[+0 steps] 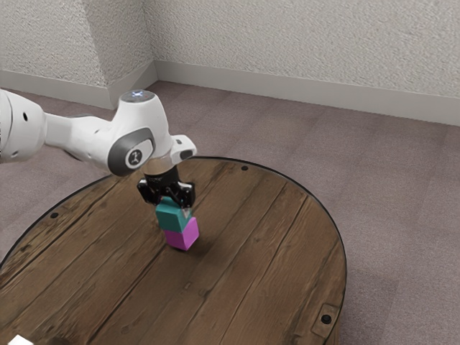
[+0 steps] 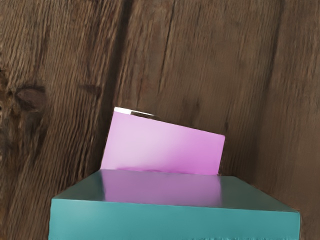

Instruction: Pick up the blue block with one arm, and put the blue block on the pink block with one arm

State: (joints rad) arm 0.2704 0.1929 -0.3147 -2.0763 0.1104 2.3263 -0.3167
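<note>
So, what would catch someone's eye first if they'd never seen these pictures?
The bright pair of blocks near the middle of the round wooden table: the blue block is held just above the pink block. Next, the white arm coming in from the exterior view's left, its black gripper shut on the blue block from above.

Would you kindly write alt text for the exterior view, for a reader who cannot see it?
A white robot arm reaches in, its black gripper gripping a blue block just above a pink block on a round wooden table; carpet and pale walls behind.
</note>
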